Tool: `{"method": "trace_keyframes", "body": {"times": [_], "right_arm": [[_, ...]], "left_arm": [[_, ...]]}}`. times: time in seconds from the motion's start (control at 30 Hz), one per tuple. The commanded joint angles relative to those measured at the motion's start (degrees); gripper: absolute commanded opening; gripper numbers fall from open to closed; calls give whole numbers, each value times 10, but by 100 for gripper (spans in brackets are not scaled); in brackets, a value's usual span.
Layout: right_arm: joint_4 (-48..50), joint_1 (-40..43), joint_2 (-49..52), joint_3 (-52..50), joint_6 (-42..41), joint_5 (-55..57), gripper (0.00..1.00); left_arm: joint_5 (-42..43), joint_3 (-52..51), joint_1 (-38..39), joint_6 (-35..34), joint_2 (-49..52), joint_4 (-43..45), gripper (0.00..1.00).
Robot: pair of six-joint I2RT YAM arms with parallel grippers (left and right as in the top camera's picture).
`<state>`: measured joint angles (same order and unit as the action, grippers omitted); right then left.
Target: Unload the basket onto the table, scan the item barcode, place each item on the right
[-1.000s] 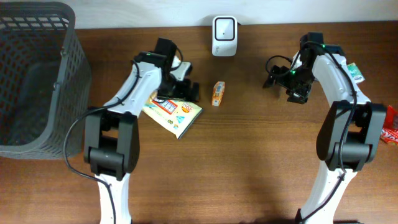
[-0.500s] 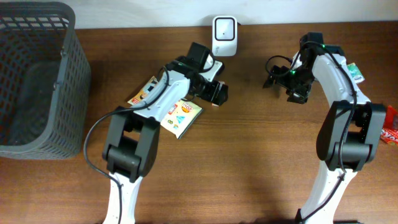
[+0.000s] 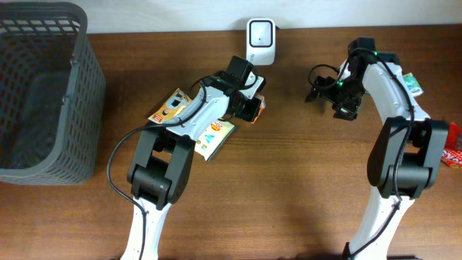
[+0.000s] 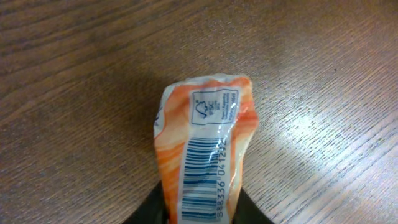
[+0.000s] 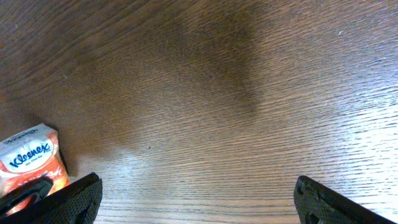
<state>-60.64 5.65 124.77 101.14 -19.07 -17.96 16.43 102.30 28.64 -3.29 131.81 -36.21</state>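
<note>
A small orange-and-white pack [image 4: 208, 146] with a printed barcode [image 4: 202, 180] lies on the wooden table. My left gripper [image 4: 199, 213] is shut on its near end, and the dark jaws press both sides. From overhead, the left gripper [image 3: 252, 110] covers most of the pack [image 3: 260, 102], just below the white scanner [image 3: 260, 32] at the table's back edge. My right gripper [image 3: 333, 102] hovers open over bare wood to the right, with its fingertips [image 5: 71, 198] wide apart and nothing between them.
A grey mesh basket [image 3: 43, 94] stands at the far left. One flat snack pack lies under the left arm. The Kleenex pack [image 5: 31, 158] in the right wrist view is the orange one in my left gripper. A green pack [image 3: 412, 84] and a red pack [image 3: 453, 146] lie at the right edge.
My left arm swung right from the flat snack pack to the orange pack and its jaws closed on it. The right arm has not moved.
</note>
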Motion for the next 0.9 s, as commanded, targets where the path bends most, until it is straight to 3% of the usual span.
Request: {"method": "trace_keyframes", "body": {"times": [0.0,0.1,0.17,0.3,0.47,0.6,0.87], "right_arm": [[0,4,-7,3,0,7,98],[0,4,-7,3,0,7,98],[0,4,-7,3,0,7,98],[-2,4,-7,3,104,22,98],[10,4,-7,3,115,68,98],[5,4,-7,3,108,-3,98],[31,-7,-7,3,96,-347,98]], "left_arm": [[-2,-2,0,-32,5,2,12],[16,5,-2,-83,5,-16,7],[80,18,-6,-103,4,-36,7],[260,38,-31,-167,-5,-46,7],[367,41,-79,-261,-6,-46,6],[461,41,-115,-307,-6,-45,6],[602,41,-172,-319,-6,-32,7]]}}
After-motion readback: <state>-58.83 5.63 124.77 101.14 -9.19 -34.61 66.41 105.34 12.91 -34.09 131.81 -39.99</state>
